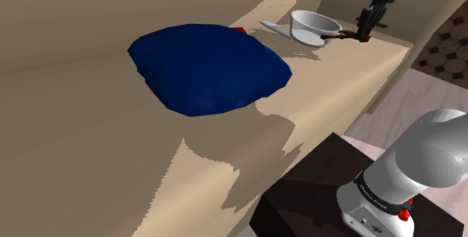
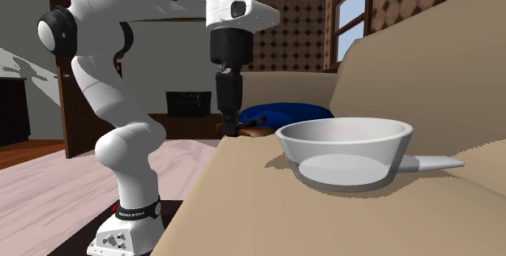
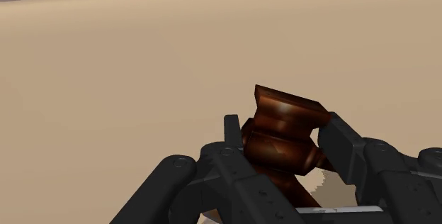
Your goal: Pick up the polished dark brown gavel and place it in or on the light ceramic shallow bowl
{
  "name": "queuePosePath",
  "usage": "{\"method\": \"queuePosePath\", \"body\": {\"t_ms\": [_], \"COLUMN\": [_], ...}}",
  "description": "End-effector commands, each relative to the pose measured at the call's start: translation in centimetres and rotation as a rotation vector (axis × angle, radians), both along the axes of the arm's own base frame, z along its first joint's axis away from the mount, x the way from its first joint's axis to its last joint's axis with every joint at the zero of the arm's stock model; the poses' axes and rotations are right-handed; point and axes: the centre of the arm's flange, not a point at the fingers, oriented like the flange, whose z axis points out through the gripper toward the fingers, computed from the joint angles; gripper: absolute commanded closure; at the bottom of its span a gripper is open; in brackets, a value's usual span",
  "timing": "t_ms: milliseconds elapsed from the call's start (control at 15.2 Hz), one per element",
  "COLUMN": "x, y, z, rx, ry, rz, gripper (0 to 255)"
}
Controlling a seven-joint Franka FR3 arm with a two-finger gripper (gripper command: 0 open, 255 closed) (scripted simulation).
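Gavel (image 3: 283,136) gripped tight in gripper (image 3: 281,125); white bowl (image 1: 307,34) near, at its 9 o'clock in shoulder view. Raise it above the rim before you traverse.

A broad tan sofa (image 1: 82,153) spreads across the near ground, its back rising on the right of the second exterior view, and a dark blue cushion (image 1: 210,67) lies on its seat. Beyond it a wall (image 2: 300,19) papered in a brown diamond pattern holds a wood-framed window (image 2: 355,11) showing blue sky, with a low dark cabinet (image 2: 190,103) far off at its foot. The floor (image 2: 182,165) is of pale pinkish boards, and to the left a grey wall (image 2: 24,44) is crossed by a slanting shadow.
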Motion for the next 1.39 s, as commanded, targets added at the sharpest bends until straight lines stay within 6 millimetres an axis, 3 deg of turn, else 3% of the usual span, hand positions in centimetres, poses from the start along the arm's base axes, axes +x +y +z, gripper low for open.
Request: {"method": "queuePosePath", "body": {"t_ms": [0,1188,1320], "x": [-0.1,-0.1,2.4], "y": [0.0,0.0,-0.8], "z": [1.0,10.3,10.5], "rx": [0.000,0.000,0.000], "ry": [0.000,0.000,0.000], "rz": [0.000,0.000,0.000], "gripper": [255,255,255]}}
